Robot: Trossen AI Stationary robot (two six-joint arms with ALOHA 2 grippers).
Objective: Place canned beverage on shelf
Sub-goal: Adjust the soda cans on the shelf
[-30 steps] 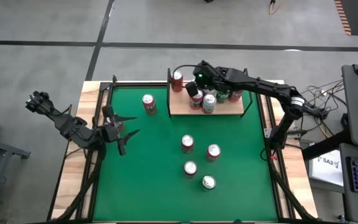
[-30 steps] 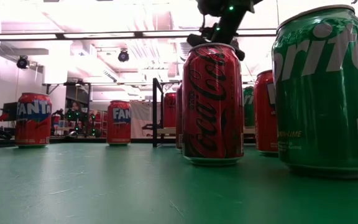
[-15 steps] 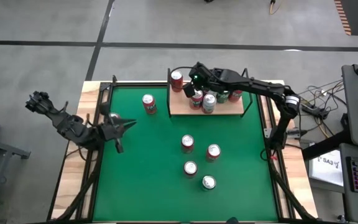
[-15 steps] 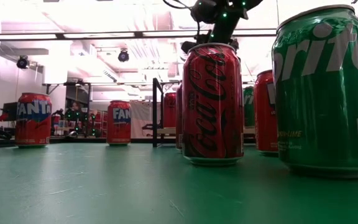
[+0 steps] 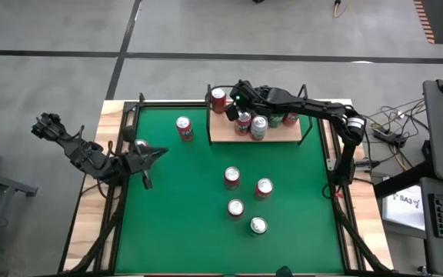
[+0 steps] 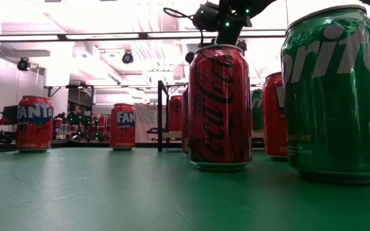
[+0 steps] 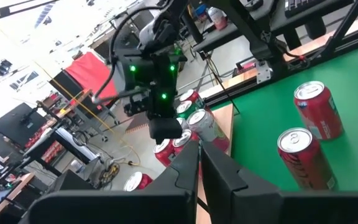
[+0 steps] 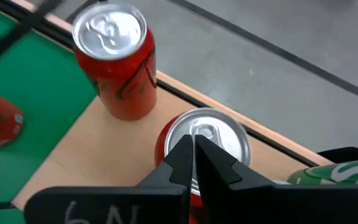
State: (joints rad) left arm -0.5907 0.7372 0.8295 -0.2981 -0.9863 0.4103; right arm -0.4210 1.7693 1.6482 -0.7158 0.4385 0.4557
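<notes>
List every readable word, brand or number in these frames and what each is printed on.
"Sprite", partly cut off, with "12 FL OZ (355 mL)": green can, nearest in the low view.
"Coca-Cola" script: red can, low view.
"FANTA": red can at far left.
"FAN", rest turned away: second red can.
Marks on the right gripper body: unreadable.
High-view cans: too small.
"SA3": paper beside the table, high view.

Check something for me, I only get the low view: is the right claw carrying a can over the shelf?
Observer: No. In the right wrist view the right claw is shut and empty, poised right over the lid of a red can that stands on the shelf.
Operator: Left arm?
Observer: The left claw is shut on nothing, above the felt near the table's left edge.
Operator: Cans to go?
Observer: The high view shows six loose cans on the felt.
</notes>
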